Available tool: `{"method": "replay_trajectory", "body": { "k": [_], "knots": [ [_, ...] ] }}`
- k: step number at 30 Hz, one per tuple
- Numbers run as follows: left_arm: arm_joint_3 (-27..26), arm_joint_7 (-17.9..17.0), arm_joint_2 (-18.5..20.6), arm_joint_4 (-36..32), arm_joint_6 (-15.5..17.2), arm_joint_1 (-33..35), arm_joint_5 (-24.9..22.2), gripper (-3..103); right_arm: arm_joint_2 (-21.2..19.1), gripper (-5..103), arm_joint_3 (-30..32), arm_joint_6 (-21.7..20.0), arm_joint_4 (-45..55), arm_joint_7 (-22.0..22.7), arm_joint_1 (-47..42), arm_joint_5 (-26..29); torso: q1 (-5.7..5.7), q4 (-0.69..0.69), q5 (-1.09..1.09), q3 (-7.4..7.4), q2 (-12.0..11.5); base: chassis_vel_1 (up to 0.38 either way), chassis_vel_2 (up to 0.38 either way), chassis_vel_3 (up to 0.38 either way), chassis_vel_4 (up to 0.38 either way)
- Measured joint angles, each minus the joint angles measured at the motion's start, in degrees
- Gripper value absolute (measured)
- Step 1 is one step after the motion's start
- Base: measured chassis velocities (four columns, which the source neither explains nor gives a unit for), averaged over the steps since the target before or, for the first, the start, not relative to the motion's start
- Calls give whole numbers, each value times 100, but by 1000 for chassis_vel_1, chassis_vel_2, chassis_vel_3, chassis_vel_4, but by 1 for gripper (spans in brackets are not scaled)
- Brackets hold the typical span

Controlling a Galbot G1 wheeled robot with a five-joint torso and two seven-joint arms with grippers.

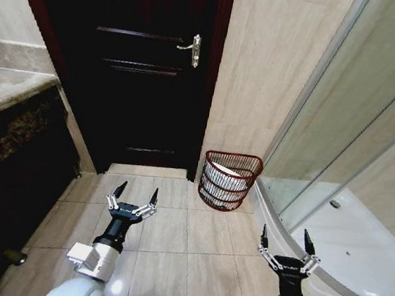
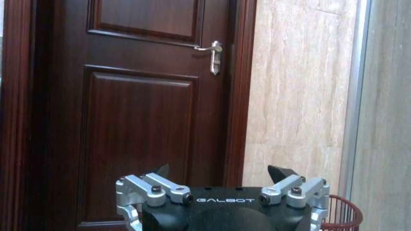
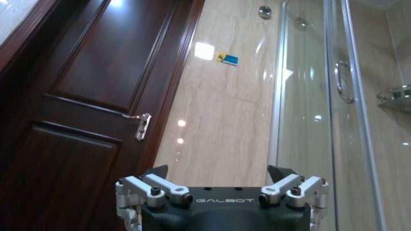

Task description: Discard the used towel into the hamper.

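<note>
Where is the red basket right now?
In the head view the hamper stands on the floor ahead, slightly right, against the tiled wall between the dark door and the glass shower.

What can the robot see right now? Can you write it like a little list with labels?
room: bathroom with tiled floor
hamper: red wire basket on the floor by the wall, something white inside
door: dark wood, shut, silver handle
shower: glass, on the robot's right
left gripper: open, holding nothing, above the floor
right gripper: open, holding nothing, near the shower's edge
</note>
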Motion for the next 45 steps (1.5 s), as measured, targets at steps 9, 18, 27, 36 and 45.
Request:
{"method": "replay_trajectory", "body": {
  "k": [9,18,27,36,45],
  "knots": [
    [0,0,0,0,0,0,0,100,0,100,-2,0,-21,-2,-15,6,-59,0,0,-117,-175,0,0,0,0],
    [0,0,0,0,0,0,0,100,0,100,22,0,-16,-2,-33,38,-60,0,0,-130,-189,0,0,0,0],
    [0,0,0,0,0,0,0,100,0,100,38,-2,-13,0,-48,62,-51,0,0,-114,-164,-24,-30,-31,-30],
    [0,0,0,0,0,0,0,100,0,100,44,-3,-12,10,-49,75,-60,0,-1,-133,-193,-79,-82,-86,-84],
    [0,0,0,0,0,0,0,100,0,100,24,-3,-21,153,-45,134,-86,1,0,-181,-266,-112,-121,-117,-119]
  ]
}}
